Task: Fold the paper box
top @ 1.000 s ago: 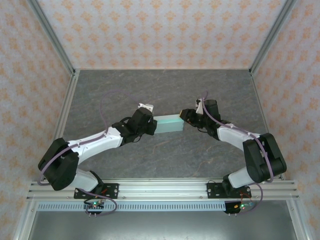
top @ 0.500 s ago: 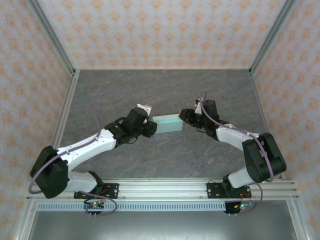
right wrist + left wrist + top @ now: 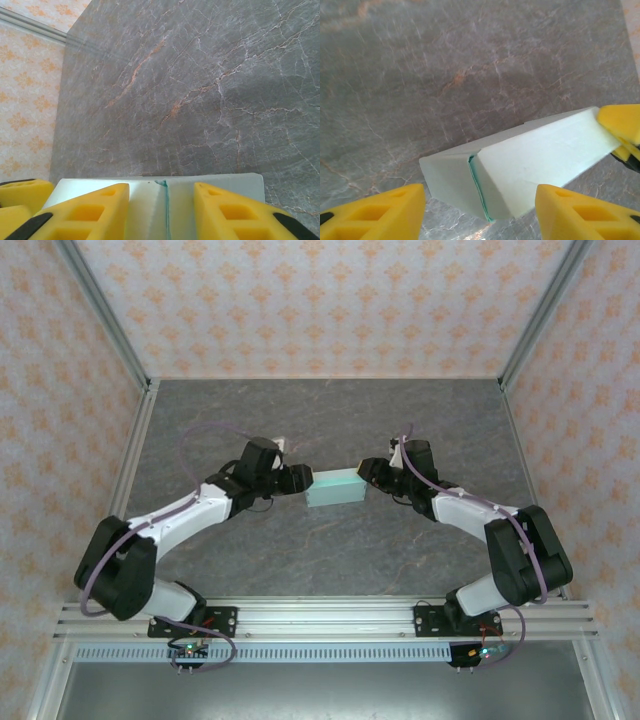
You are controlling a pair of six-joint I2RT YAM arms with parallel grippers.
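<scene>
The paper box is a closed pale mint-green block in the middle of the table. In the left wrist view the paper box shows a folded end with a green seam. My left gripper stands open just off that left end. Its yellow fingers flank the end without touching, the left gripper centred on it. My right gripper is at the box's right end. In the right wrist view the jaws of the right gripper stand apart, laid over the box face.
The grey marbled table runs back to patterned walls. Metal frame rails line its left and right sides. A slotted rail carrying both arm bases crosses the near edge. The left gripper's fingers show at the lower left of the right wrist view.
My left gripper has opened just off the box's left end. The box and the right arm have stayed almost where they were.
</scene>
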